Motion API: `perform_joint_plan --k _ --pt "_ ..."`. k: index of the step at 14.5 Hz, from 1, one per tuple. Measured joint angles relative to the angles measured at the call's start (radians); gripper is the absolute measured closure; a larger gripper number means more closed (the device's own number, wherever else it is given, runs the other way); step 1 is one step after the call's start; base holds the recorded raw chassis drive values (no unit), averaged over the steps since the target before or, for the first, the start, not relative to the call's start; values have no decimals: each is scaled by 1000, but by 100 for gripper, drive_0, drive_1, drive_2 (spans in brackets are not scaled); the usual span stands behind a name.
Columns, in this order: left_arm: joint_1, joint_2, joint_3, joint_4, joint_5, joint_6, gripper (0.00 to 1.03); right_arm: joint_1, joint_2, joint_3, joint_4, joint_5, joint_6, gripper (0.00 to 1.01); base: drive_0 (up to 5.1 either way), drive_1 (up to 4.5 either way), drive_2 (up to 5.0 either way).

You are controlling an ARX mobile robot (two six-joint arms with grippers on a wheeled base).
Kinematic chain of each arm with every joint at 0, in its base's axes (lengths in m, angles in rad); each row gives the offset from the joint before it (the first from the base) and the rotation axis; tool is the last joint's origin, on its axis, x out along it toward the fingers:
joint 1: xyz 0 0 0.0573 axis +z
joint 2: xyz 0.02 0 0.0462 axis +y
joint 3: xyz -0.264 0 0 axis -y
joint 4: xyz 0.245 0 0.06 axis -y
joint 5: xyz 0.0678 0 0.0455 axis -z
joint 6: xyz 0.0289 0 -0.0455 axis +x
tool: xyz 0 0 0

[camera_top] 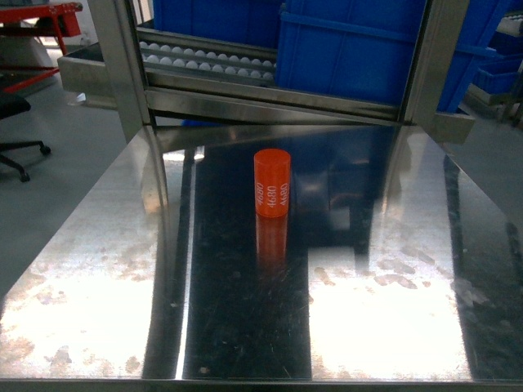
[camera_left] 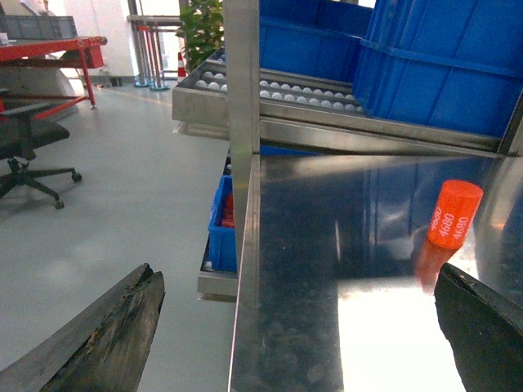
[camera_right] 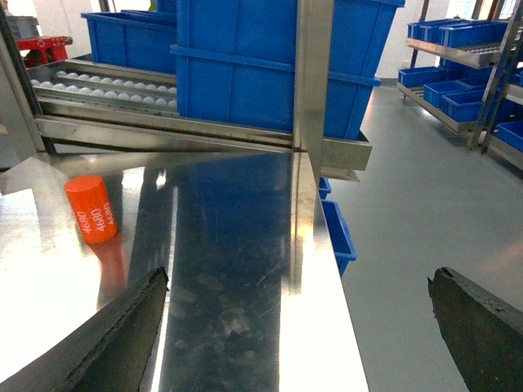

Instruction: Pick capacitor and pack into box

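Observation:
An orange cylinder, the capacitor (camera_top: 272,183), stands upright on the steel table (camera_top: 98,278), a little behind its middle, with white "4680" print on its side. In the left wrist view the capacitor (camera_left: 453,214) is ahead to the right, just beyond the right fingertip. My left gripper (camera_left: 298,273) is open and empty over the table's left edge. The right wrist view has the capacitor (camera_right: 91,209) far to the left. Over the table's right edge my right gripper (camera_right: 300,276) is open with nothing in it. Neither gripper shows in the head view. The box is out of view.
Big blue bins (camera_top: 359,49) sit on a roller rack (camera_top: 204,64) behind the table, between two steel uprights (camera_top: 122,65). An office chair (camera_left: 24,147) stands on the floor at left. More blue bins (camera_right: 458,82) on shelves are at right.

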Motion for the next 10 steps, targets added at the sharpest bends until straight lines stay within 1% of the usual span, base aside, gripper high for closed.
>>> perform_joint_plan --k 10 --pt "0 0 0 0 0 0 5 0 0 0 0 0 0 3 0 0 0"
